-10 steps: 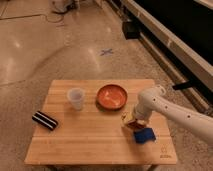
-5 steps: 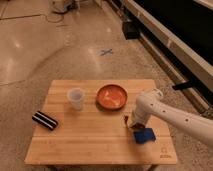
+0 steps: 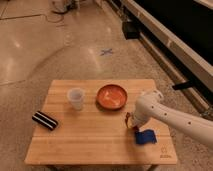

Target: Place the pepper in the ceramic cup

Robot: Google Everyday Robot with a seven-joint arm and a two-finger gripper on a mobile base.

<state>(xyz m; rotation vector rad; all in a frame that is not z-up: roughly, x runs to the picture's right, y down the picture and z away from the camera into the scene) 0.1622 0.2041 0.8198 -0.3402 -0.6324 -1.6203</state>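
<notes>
black block [image 3: 45, 120]: laid at the near left of the table [image 3: 90, 145].
ceramic cup [image 3: 76, 97]: stood upright left of centre, well apart from the pepper.
orange bowl [image 3: 111, 96]: set just right of the cup.
pepper [image 3: 128, 118]: found right of centre, nearer than the bowl.
gripper [image 3: 131, 120]: lowered to the tabletop, fingers clamped together on the pepper.
blue pad [image 3: 145, 136]: laid near right, just beside the gripper.

A single high view looks steeply down across the whole counter [image 3: 90, 142] toward the floor [image 3: 45, 45] beyond. Middling range; the claw [image 3: 131, 120] sits lower right.
</notes>
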